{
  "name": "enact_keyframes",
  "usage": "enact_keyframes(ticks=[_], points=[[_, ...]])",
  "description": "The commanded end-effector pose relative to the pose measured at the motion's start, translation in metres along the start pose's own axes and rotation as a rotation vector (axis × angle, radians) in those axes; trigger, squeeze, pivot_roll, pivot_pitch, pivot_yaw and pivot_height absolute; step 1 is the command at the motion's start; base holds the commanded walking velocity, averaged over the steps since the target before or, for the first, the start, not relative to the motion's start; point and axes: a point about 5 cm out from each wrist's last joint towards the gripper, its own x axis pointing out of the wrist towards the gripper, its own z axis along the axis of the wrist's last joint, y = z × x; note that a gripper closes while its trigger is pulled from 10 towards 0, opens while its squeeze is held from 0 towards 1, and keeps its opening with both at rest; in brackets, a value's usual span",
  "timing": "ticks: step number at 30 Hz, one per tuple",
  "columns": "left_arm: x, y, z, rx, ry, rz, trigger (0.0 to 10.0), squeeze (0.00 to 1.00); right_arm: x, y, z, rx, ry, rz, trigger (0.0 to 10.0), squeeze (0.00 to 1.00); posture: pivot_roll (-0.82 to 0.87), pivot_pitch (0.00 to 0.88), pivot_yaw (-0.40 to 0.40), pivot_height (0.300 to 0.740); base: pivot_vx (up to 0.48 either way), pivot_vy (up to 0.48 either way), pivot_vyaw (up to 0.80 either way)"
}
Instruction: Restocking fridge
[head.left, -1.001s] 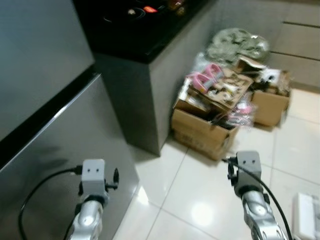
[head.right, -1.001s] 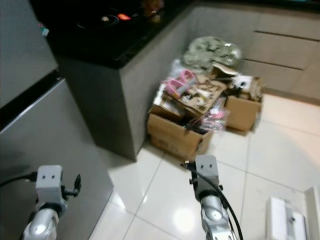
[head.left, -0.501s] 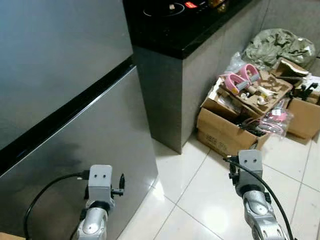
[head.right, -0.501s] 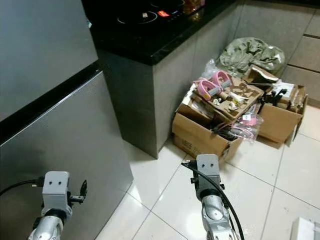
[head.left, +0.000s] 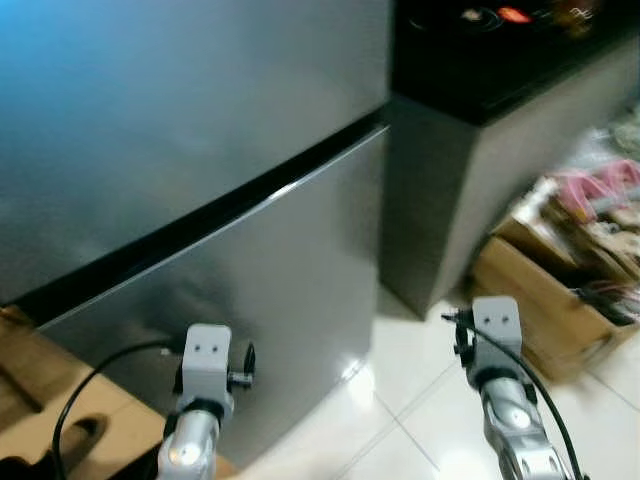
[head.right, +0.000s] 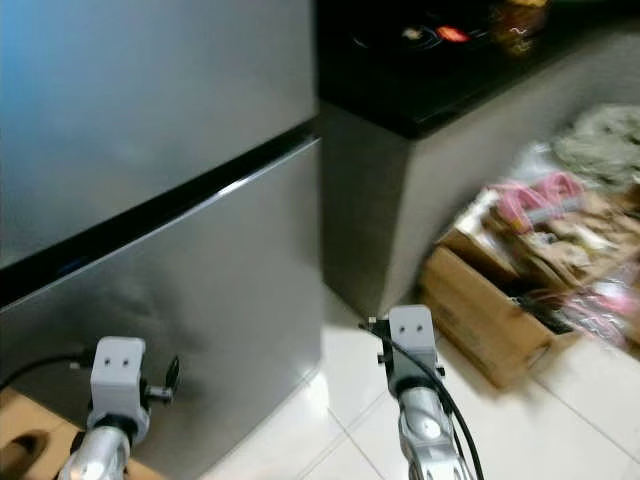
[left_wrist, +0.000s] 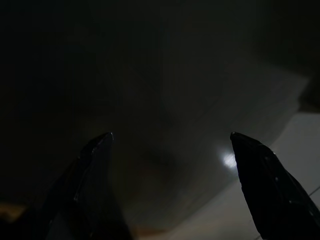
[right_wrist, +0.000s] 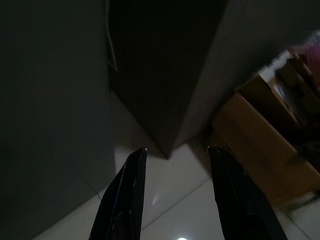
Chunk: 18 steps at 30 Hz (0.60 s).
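I have the tall grey brushed-steel fridge (head.left: 200, 150) as the biggest thing ahead, taking the 9 to 12 o'clock part of the head view. Both its doors are closed, with a black seam (head.left: 210, 215) running between the upper and lower door. Picture is blurred.

At 1 o'clock, just beside the fridge, stands the grey counter block with a black glossy top (head.left: 500, 150). A red light glows on that top (head.left: 515, 15).

White glossy floor tiles (head.left: 410, 420) run from the fridge foot toward 5 o'clock.

At 3 o'clock, near the counter's corner, sits an open brown cardboard box (head.left: 545, 300) stuffed with pink and mixed clutter (head.left: 600, 190); too blurred for me to name the items.

At 7 o'clock I see a strip of brown wooden surface (head.left: 50, 400), against the fridge's lower door.

Left gripper (left_wrist: 170, 145) points at the fridge's lower door, fingers spread wide, nothing between them. That wrist view is very dark.

Right gripper (right_wrist: 175, 160) points at the floor by the counter corner, with the cardboard box off to one side; fingers apart, narrower gap, holding nothing.

A black cable (head.left: 80, 390) loops off the left wrist.
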Motion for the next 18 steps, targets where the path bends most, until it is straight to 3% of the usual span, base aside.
enact_keyframes(ticks=[1, 8, 18], points=[[-0.002, 0.000, -0.005, 0.016, 0.026, -0.002, 10.0, 0.00, -0.004, -0.001, -0.010, -0.001, 0.039, -0.008, 10.0, 0.00, -0.11, 0.188, 0.064, 0.740, 0.000, 0.000, 0.80], [-0.002, -0.002, -0.005, 0.017, 0.024, -0.009, 10.0, 0.00, -0.004, 0.000, -0.010, 0.005, 0.037, -0.004, 10.0, 0.00, -0.12, 0.185, 0.064, 0.740, 0.000, 0.000, 0.80], [0.015, 0.014, 0.010, 0.013, -0.013, 0.047, 10.0, 0.00, -0.005, 0.007, -0.001, 0.047, -0.018, 0.051, 10.0, 0.00, -0.12, 0.187, 0.059, 0.740, 0.000, 0.000, 0.00]])
